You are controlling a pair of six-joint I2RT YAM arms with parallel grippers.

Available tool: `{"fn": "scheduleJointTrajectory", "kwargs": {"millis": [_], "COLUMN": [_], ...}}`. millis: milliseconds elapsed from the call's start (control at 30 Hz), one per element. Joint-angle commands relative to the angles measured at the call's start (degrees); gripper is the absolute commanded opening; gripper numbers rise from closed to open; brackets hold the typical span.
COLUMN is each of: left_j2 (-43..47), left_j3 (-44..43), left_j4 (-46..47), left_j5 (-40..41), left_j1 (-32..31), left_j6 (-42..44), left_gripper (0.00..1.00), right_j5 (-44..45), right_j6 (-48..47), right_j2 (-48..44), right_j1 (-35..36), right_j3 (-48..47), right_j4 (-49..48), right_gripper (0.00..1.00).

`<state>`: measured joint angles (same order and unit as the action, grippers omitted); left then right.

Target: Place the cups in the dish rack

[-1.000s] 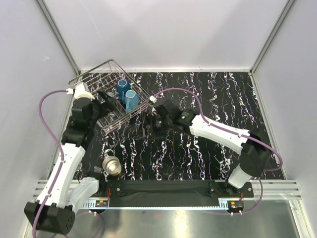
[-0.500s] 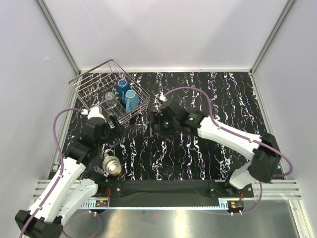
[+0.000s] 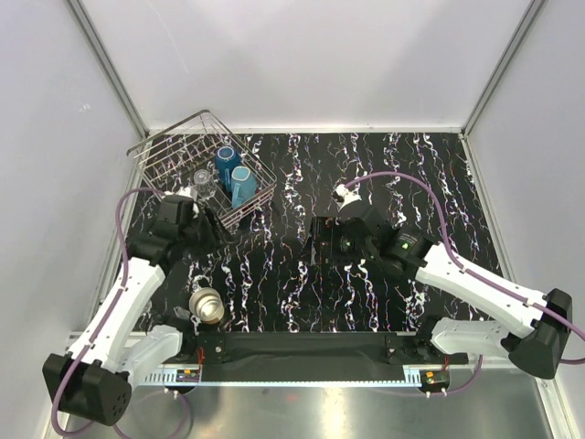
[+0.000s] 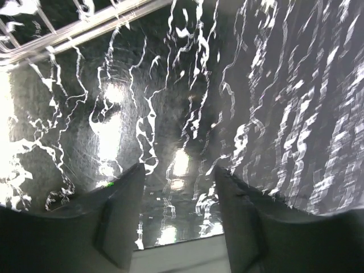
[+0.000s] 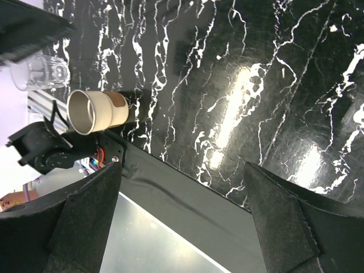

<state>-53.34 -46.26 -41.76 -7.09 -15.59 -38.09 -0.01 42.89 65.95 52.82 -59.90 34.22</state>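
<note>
A black surface (image 3: 411,174) veined with white fills the floor of a white-walled enclosure, seen from above. At its far left corner sits the dish rack (image 3: 169,155), a silver wire basket with flared sides. Two white robot arms reach in from the near edge.

The left end effector (image 4: 177,169) hovers over the surface just in front of the rack's near side. Its fingers are about half open with nothing between them. The right end effector (image 5: 182,168) hangs over the middle of the surface, well apart from the rack, spread wide and also empty.

Three cups are inside the rack. The dark blue cup (image 3: 226,163) and the light blue cup (image 3: 242,186) lie side by side near its right wall, with the clear glass (image 3: 203,183) just to their left. The beige-silvery cup (image 3: 207,305) stands outside the rack, on the surface near the left arm's base, its mouth facing up.
</note>
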Motion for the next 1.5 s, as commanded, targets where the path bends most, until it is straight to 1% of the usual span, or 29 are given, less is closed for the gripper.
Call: {"fn": "scheduleJointTrajectory", "kwargs": {"millis": [0, 33, 67, 100, 133, 167, 233, 300, 400, 467, 600, 667, 733, 800, 867, 1000, 1133, 1300, 1467], "left_j2": [-0.44, -2.54, -3.34, -4.04, -4.57, -4.49, -3.18, -2.21, -0.98, 0.52, 0.35, -0.44, -1.58, -2.73, -3.43, -4.14, -3.7, -5.02, -5.19], "left_j3": [-5.58, -7.51, -7.96, -8.58, -9.02, -9.46, -9.99, -10.25, -8.24, -7.01, -5.51, -5.51, -5.51, -5.16, -4.63, -2.44, -1.2, -1.99, -0.59], "left_j4": [-6.62, -9.28, -13.83, -16.05, -17.73, -19.05, -22.57, -25.55, -27.24, -28.37, -30.84, -31.63, -31.89, -31.72, -31.28, -30.05, -30.66, -31.1, -30.05], "left_j5": [-4.35, -1.03, 0.57, 2.59, 6.7, 9.09, 13.57, 15.26, 15.18, 16.84, 19.39, 20.01, 20.28, 20.01, 19.58, 16.94, 16.85, 17.46, 17.03], "left_j1": [2.24, 2.24, 2.24, 2.24, 2.24, 2.24, 2.24, 2.15, 0.92, -2.05, -5.06, -5.23, -5.24, -5.32, -5.32, -5.32, -5.59, -6.03, -6.38], "left_j6": [-0.59, -1.02, -1.81, -2.34, -2.69, -3.48, -5.06, -7.87, -10.86, -14.37, -19.04, -19.48, -19.48, -19.66, -20.1, -21.59, -23.79, -24.14, -24.67], "left_gripper": [0.58, 0.54, 0.45, 0.4, 0.4, 0.41, 0.47, 0.49, 0.46, 0.46, 0.53, 0.58, 0.6, 0.66, 0.68, 0.7, 0.7, 0.7, 0.7], "right_j5": [2.03, 2.03, 1.95, 1.86, 1.6, 1.24, 0.98, 0.89, 0.63, 0.45, 0.36, 0.19, 0.62, 0.63, 0.36, 0.63, 0.89, 0.63, 0.45], "right_j6": [-0.7, -1.14, -1.15, -1.41, -1.5, -1.67, -1.59, -1.41, -0.71, -0.01, 1.05, 1.05, 1.75, 2.45, 3.16, 3.42, 3.07, 3.42, 4.04], "right_j2": [-0.74, -0.56, -0.21, -0.04, 0.05, 0.31, 0.32, 0.4, -0.56, -1.7, -3.37, -3.72, -4.43, -5.13, -6.27, -7.33, -7.68, -8.3, -9.09], "right_j1": [-0.26, -0.35, -0.43, -0.35, -0.35, -0.26, -0.35, -0.26, -0.35, -0.26, -0.26, -0.26, -0.35, -0.26, -0.17, -0.26, -0.17, -0.26, -0.26], "right_j3": [-0.13, -0.3, -0.57, -0.92, -1.01, -1.1, -1.36, -1.19, -0.05, 1.01, 3.29, 3.56, 4.44, 5.75, 6.37, 6.73, 5.93, 6.63, 8.04], "right_j4": [-0.38, -0.29, -0.2, -0.2, -0.29, -0.81, -1.26, -1.43, -2.05, -2.84, -3.63, -3.54, -3.63, -4.33, -5.3, -5.22, -4.34, -5.12, -5.83], "right_gripper": [0.95, 0.95, 0.95, 0.95, 0.95, 0.95, 0.95, 0.95, 0.95, 0.95, 0.95, 0.95, 0.95, 0.95, 0.95, 0.95, 0.95, 0.95, 0.95]}}
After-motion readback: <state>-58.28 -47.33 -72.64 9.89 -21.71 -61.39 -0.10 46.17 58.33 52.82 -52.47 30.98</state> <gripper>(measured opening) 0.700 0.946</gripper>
